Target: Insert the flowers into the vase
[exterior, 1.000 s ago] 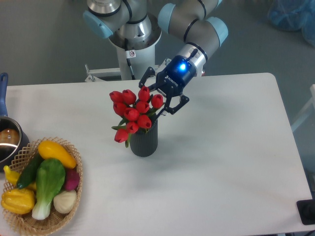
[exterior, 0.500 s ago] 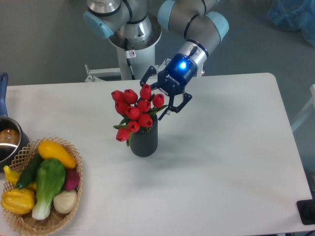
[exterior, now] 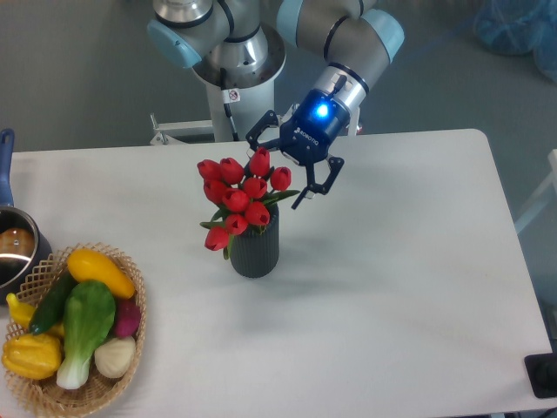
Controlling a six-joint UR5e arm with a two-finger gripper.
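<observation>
- While the tulips (exterior: 237,202) stood upright in the ribbed vase (exterior: 254,248) mid-tabletop (exterior: 392,261), the tool (exterior: 291,178) hung with fingers apart.
- Bunch lay lower-left of the tool, just beside; stems vertical.

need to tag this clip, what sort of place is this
Probably a robotics lab or test bench staged as a home setting. An arm on a pedestal holds its gripper over a plain white table, which carries props: flowers in a vase, a basket of vegetables and a pot.
</observation>
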